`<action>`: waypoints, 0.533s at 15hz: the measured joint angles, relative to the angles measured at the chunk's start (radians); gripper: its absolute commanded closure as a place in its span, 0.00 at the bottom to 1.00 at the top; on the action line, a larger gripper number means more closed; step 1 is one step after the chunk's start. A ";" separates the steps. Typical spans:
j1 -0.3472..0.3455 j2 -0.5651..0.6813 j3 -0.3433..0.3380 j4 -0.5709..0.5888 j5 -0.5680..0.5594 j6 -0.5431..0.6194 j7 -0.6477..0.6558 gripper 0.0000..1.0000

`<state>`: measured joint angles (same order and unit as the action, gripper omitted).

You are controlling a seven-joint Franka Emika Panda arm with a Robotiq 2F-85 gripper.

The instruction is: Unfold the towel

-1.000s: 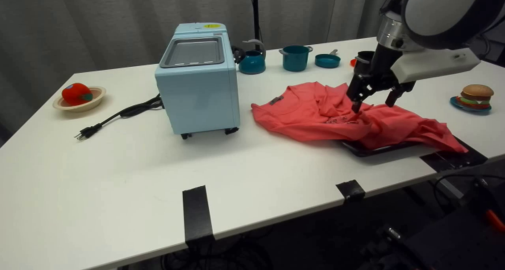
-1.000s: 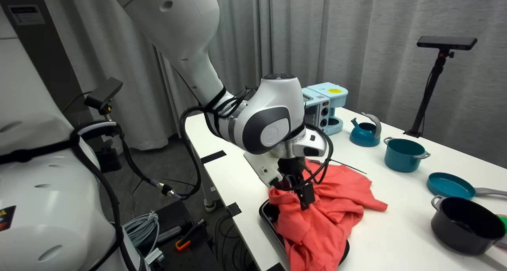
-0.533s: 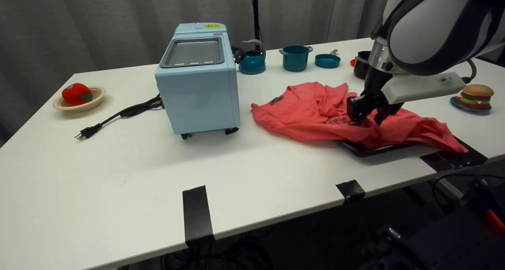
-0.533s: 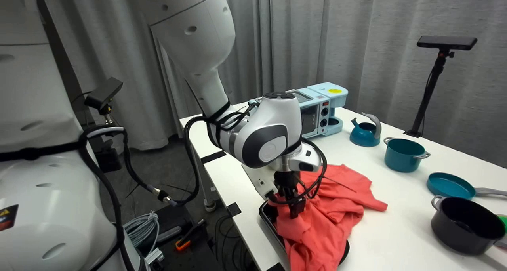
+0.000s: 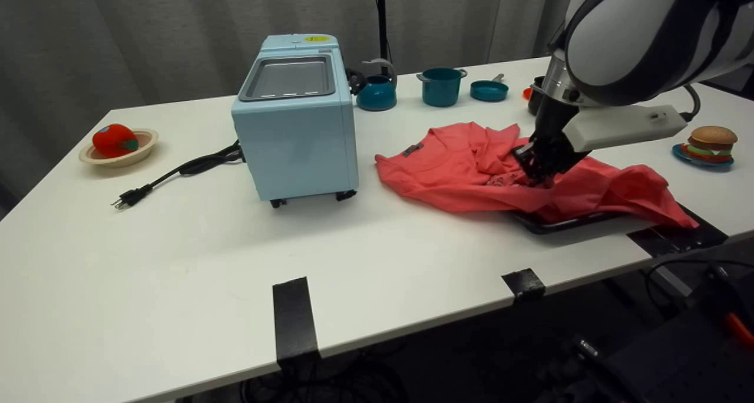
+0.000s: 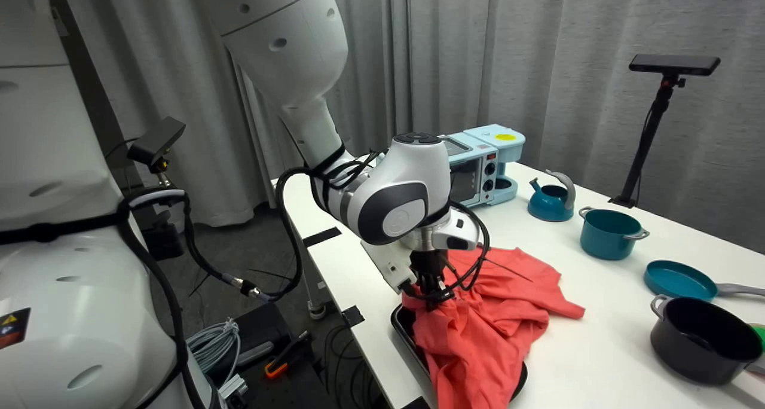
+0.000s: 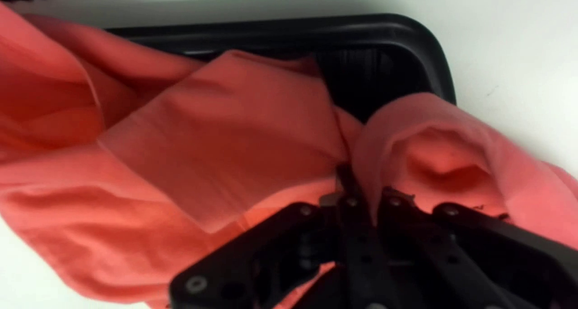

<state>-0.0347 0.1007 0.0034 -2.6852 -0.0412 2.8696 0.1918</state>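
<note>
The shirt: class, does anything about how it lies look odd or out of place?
Yes: the shirt lies rumpled, partly on the table and partly draped over the tray, spilling past its rim. A tray seems an odd place for clothing.

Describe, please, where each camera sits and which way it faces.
Wrist view: over the shirt, facing down; the pincer shows.
Exterior view: raised by the table's edge, facing across; arm's end and pincer show.
Exterior view: beside the arm, facing the curtain; arm and pincer show.
Both exterior views share the shirt, toaster oven and kettle.
</note>
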 measured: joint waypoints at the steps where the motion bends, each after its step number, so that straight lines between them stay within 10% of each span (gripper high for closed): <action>1: 0.000 -0.014 0.008 -0.005 0.016 -0.008 -0.021 0.99; 8: 0.011 -0.208 0.033 -0.066 0.124 -0.307 -0.211 0.99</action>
<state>-0.0233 -0.1070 0.0368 -2.7511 0.0833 2.5627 -0.0191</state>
